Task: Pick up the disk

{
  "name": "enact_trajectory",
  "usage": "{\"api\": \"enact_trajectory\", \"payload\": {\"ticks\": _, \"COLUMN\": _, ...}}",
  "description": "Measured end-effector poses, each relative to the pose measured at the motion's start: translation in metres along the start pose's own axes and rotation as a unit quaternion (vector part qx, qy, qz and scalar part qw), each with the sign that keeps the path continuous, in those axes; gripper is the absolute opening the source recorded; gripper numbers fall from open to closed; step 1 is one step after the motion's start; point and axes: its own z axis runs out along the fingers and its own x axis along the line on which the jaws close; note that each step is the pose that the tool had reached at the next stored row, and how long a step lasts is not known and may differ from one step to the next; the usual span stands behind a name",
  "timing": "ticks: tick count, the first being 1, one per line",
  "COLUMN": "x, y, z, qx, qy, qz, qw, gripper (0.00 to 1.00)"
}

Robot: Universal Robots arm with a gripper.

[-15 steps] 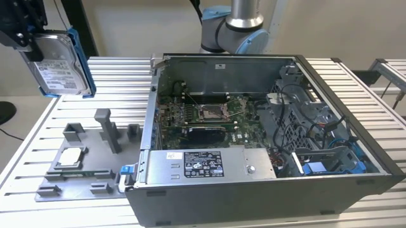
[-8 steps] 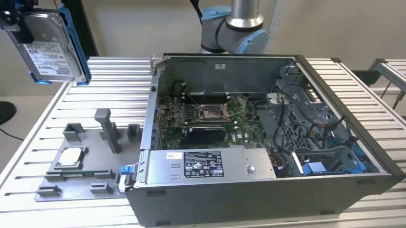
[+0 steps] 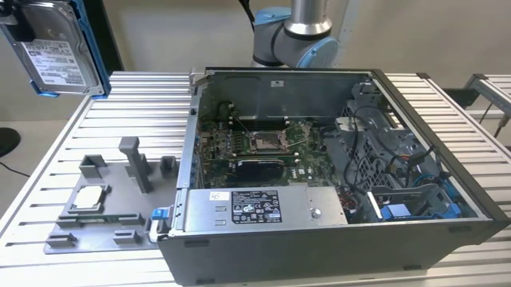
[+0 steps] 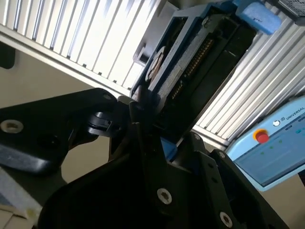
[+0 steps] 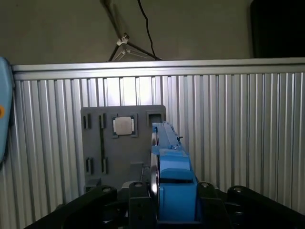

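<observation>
The disk is hanging in the air at the top of the exterior view's left, well above the slatted table. Its white label is facing the camera and the blue bracket is running round its edges. In the first wrist view the gripper is clamping it edge-on, with black fingers pressing in on either side of the blue end (so closed down tight on the disk, nothing looking loose). In the second wrist view the disk's connector side is sticking out past the jaws.

Beyond the disk in the first wrist view, a grey tray is lying on the table with a small square chip sitting in one of its pockets. Further out, in the exterior view, the open computer case is taking up the middle of the table. The tray is sitting just beside it on the exterior view's left, and the arm is rising behind the case.
</observation>
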Motion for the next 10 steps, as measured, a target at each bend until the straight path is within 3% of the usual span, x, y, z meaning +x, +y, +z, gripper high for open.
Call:
{"api": "enact_trajectory", "payload": {"ticks": 4, "x": -0.0002, "y": -0.0026, "z": -0.0006, "qx": 0.0000, "qy": 0.0000, "qz": 0.000, "qw": 1.00000, "gripper": 0.00}}
{"api": "enact_trajectory", "payload": {"ticks": 7, "x": -0.0006, "y": -0.0115, "z": -0.0006, "qx": 0.0000, "qy": 0.0000, "qz": 0.000, "qw": 1.00000, "gripper": 0.00}}
{"api": "enact_trajectory", "payload": {"ticks": 10, "x": -0.0012, "y": -0.0246, "z": -0.0007, "qx": -0.0004, "qy": 0.0000, "qz": 0.000, "qw": 1.00000, "gripper": 0.00}}
